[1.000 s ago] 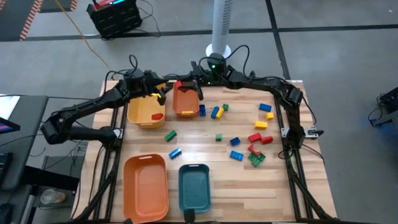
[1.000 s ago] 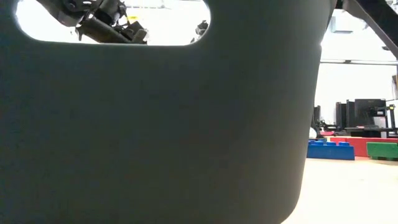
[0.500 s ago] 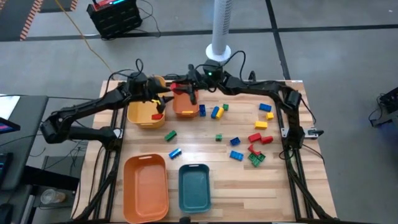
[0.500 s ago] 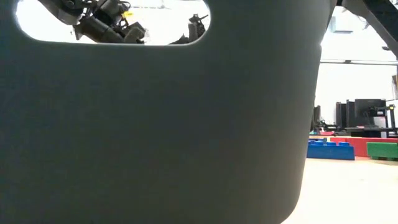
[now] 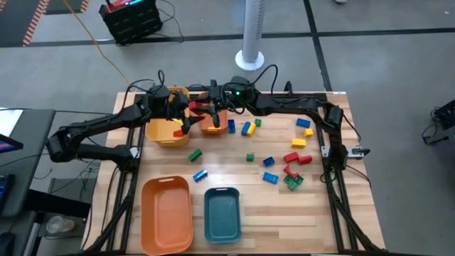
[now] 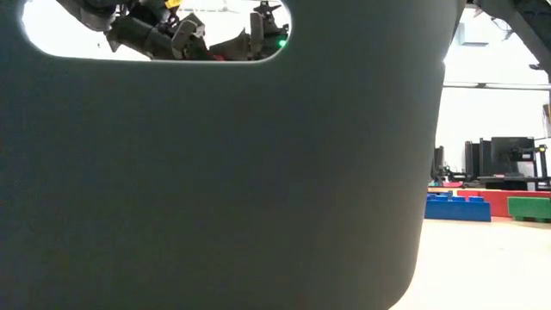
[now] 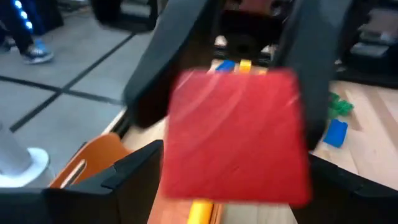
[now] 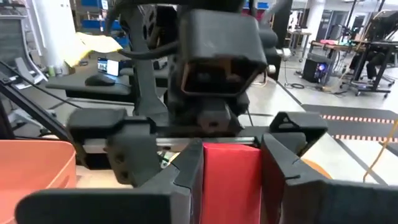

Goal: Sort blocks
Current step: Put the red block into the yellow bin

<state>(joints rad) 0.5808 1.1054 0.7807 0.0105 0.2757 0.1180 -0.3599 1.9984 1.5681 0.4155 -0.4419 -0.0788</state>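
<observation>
A red block (image 5: 195,107) hangs in the air over the gap between the yellow bin (image 5: 161,132) and the small orange bin (image 5: 212,125). My right gripper (image 5: 204,110) is shut on it. My left gripper (image 5: 185,117) faces it from the left, open. Its fingers stand wide on either side of the red block (image 7: 236,137) without touching it. Another red block (image 5: 178,133) lies in the yellow bin. More blocks in red, blue, yellow and green lie scattered on the table's right half, around three red blocks (image 5: 291,157). My right gripper (image 8: 230,168) pinches the red block between its two fingers, which lie on its opposite side faces (image 8: 208,180). The fingers reach roughly level from the table's right toward its left. The block is lifted clear above the bins.
A large orange bin (image 5: 167,213) and a teal bin (image 5: 222,213) stand at the near edge. The teal bin's wall (image 6: 224,189) fills most of the low view. A green block (image 5: 195,153) and a blue block (image 5: 200,174) lie mid-table.
My right gripper has carried the red block toward the table's left, from over the small orange bin to a place between that bin and the yellow bin, up to my left gripper. My left gripper has shifted slightly toward it.
</observation>
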